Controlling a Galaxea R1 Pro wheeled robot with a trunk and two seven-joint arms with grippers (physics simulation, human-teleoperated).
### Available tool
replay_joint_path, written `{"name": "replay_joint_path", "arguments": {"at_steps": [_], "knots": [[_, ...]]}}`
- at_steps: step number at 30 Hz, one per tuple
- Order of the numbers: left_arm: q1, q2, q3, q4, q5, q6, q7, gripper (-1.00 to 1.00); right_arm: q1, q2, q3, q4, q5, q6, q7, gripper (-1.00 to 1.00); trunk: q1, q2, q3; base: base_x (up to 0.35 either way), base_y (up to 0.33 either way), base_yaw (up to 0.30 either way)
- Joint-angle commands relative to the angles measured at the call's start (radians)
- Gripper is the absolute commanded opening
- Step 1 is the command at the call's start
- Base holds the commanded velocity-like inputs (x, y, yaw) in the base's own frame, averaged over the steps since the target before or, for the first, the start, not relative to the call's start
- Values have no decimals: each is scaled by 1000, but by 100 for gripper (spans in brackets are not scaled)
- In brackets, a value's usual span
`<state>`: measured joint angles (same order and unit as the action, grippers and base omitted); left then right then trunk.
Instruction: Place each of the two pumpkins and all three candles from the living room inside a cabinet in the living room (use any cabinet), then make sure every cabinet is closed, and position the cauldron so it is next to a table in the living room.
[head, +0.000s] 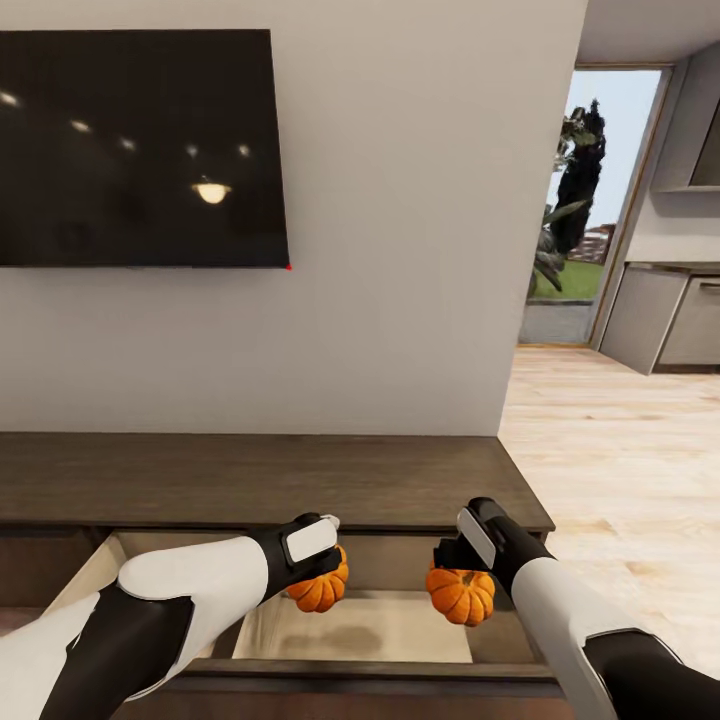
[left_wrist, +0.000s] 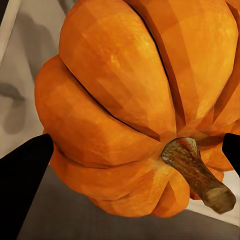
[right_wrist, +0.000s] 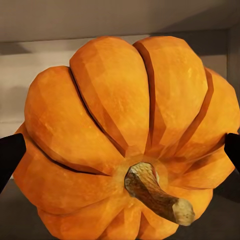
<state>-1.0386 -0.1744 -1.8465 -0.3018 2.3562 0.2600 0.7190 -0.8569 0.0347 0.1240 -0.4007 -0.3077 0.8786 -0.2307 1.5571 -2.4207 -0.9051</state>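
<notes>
Left arm: reaches forward from the lower left of the head view, white forearm and black wrist angled toward the open drawer; the left claw (head: 322, 578) points down and forward.
Left claw: pinching a bright orange ribbed pumpkin (head: 319, 587); in the left wrist view both dark fingertips (left_wrist: 25, 170) press against that pumpkin's sides.
Right arm: comes in from the lower right, forearm slanting up toward the middle; the right claw (head: 458, 578) hangs over the drawer.
Right claw: pinching the second orange ribbed pumpkin (head: 461, 594), its fingertips (right_wrist: 11, 155) touching the fruit on either side.
Cabinet: long, low, dark brown wooden cabinet (head: 260, 480) against the pale wall, under a black wall-mounted screen (head: 140, 148).
Open room: the pale beige drawer interior (head: 350, 630) stands pulled out below both pumpkins, its floor bare between and beneath them; the dark front edge lies nearest the robot.
Pumpkins: squat, deeply ribbed, each with a short brown stem (right_wrist: 157, 195); both are held above the drawer, well apart from each other.
Right side: light wooden floor (head: 620, 450) leads to a glass door.
</notes>
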Motion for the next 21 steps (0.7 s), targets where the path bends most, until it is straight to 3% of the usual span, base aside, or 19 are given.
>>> {"name": "replay_joint_path", "arguments": {"at_steps": [1, 21], "knots": [[-1, 0, -5, -2, 0, 5, 3, -100, -1, -1, 7, -2, -11, 3, -7, -100, 0, -1, -2, 0, 0, 0], [-1, 0, -5, -5, 0, 5, 2, -100, -1, 0, 9, -1, -11, -35, -6, -100, 0, -1, -33, 0, 0, 0]]}}
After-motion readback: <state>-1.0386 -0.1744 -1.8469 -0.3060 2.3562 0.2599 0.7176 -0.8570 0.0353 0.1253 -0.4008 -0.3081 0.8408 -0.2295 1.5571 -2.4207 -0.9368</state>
